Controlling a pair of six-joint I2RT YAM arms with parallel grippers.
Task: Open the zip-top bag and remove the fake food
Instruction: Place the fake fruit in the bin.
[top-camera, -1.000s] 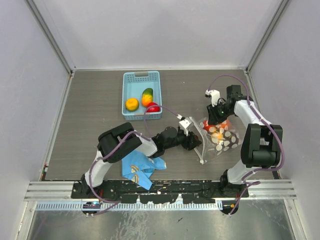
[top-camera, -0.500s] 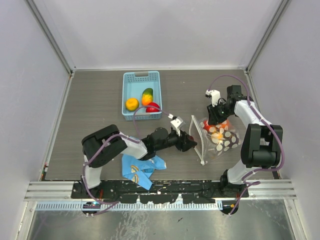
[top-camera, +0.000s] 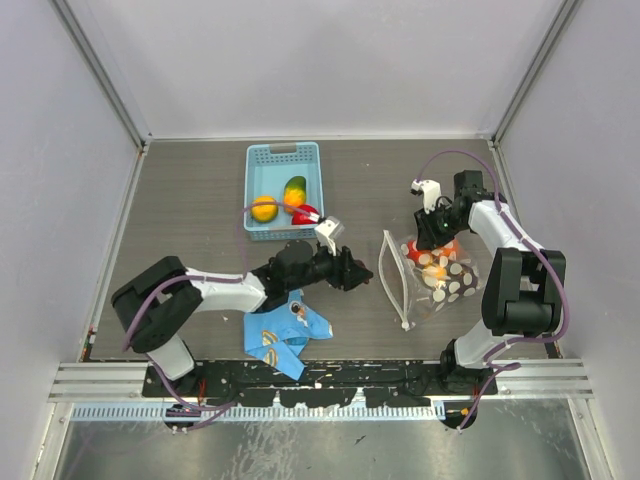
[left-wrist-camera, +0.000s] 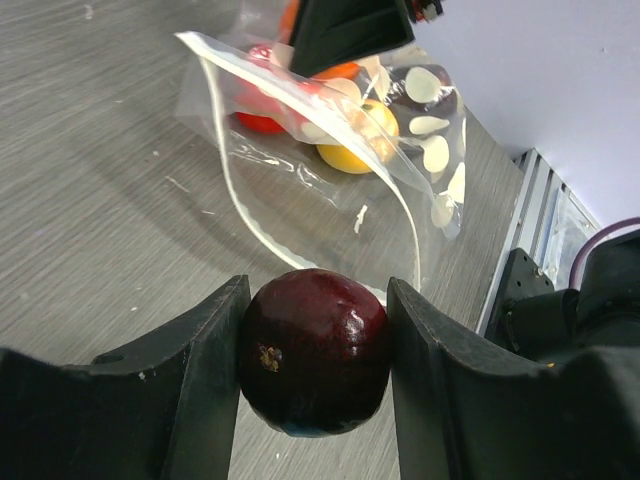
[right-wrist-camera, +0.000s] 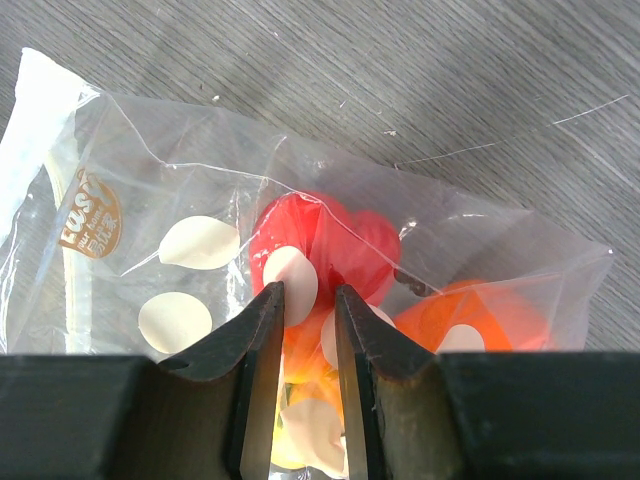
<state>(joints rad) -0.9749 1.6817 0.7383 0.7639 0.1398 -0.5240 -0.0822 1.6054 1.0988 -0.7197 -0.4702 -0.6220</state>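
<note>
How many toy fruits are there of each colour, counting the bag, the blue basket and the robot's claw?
Red fruits: 2
Orange fruits: 2
Green-and-orange fruit: 1
Yellow fruit: 1
Dark purple fruits: 2
Total: 8 visible; the bag may hide more.

Open polka-dotted zip-top bag (top-camera: 445, 285) lies flat holding red, orange, yellow fake food (right-wrist-camera: 322, 235).

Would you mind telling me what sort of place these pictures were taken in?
Most likely a robotics lab test cell, not a kitchen: two arms bolted to a metal rail, plain panel walls boxing in a table, and plastic toy food in a blue basket as props.
</note>
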